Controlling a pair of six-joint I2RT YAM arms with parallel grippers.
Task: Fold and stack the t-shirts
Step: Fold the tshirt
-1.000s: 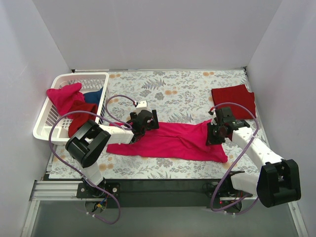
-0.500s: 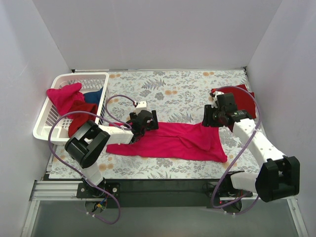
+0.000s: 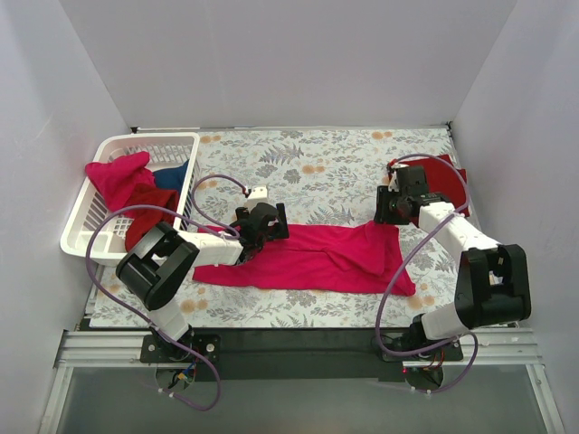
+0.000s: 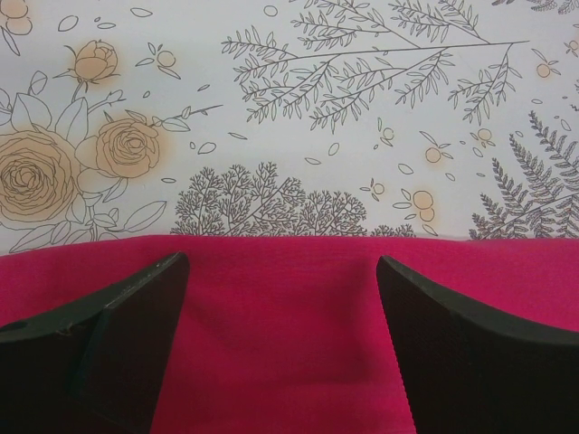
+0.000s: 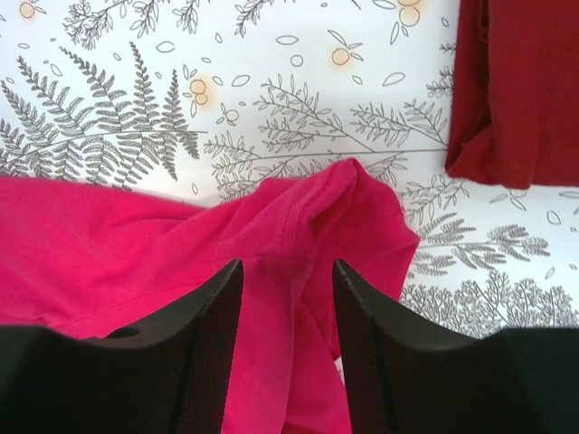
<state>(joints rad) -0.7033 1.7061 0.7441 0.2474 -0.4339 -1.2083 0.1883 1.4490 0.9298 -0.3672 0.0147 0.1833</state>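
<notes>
A bright pink-red cloth t-shirt (image 3: 308,260) is laid lengthwise on the floral tabletop (image 3: 317,163). At its far hem the left tool (image 4: 282,271) is spread, nothing pinched; over the bunched right sleeve the right tool (image 5: 288,271) is likewise parted. Should only a sleeve wrinkle be caught, the fold could be dragged crooked.

No lettering, number, brand or sign can be read in any view. The table cover (image 3: 317,163), filling the middle of the overhead frame, carries only a printed pattern of ferns, leaves and pale orange flowers.
</notes>
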